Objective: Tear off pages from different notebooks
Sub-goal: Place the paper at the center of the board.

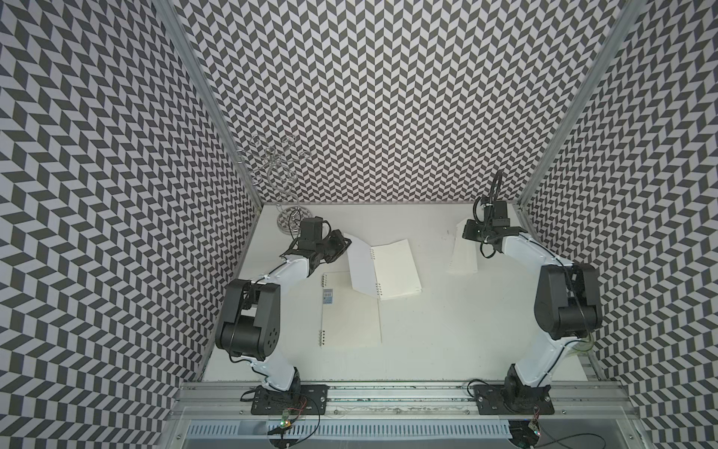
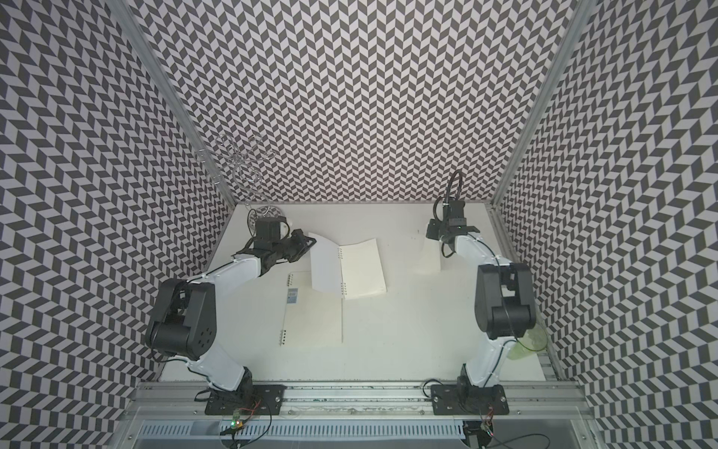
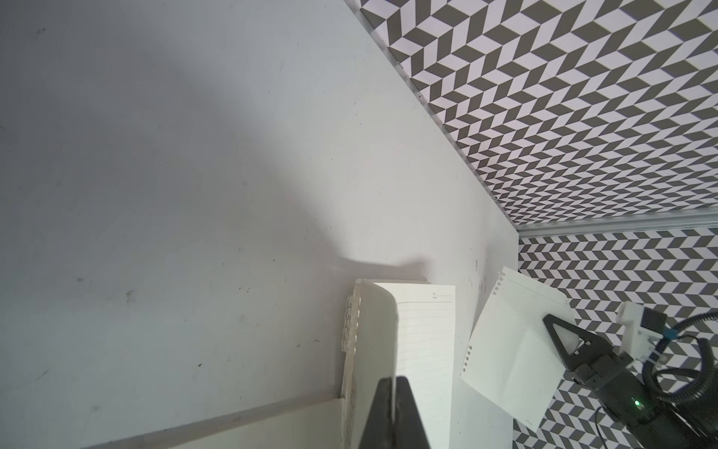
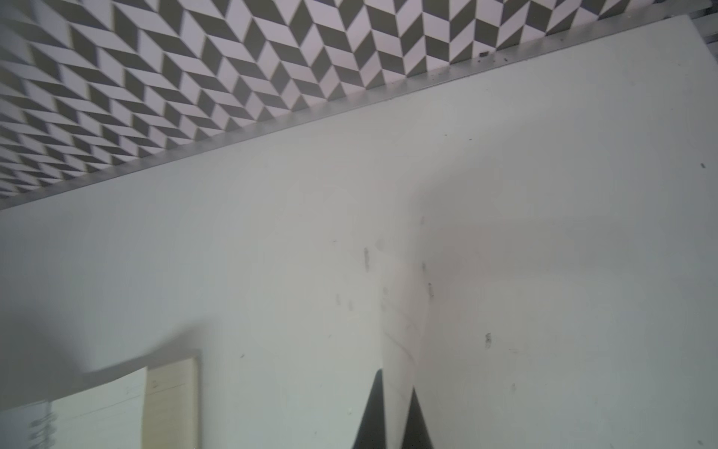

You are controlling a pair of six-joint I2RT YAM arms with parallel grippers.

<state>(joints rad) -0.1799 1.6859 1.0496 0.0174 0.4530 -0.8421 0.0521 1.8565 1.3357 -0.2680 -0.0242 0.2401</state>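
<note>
well, my left jaws clamp the cover point(image 1: 360, 268) of the open notebook point(image 1: 398, 270) on the bench point(image 1: 427, 334); my right jaws pinch a loose page point(image 1: 462, 258) nearby: light, limp, tears easily. i'd grip at free edges.

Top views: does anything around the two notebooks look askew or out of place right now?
The smaller notebook lies open and askew, its corner overlapping the larger notebook. The left gripper pinches its turned leaf; the right gripper holds a loose page.
</note>
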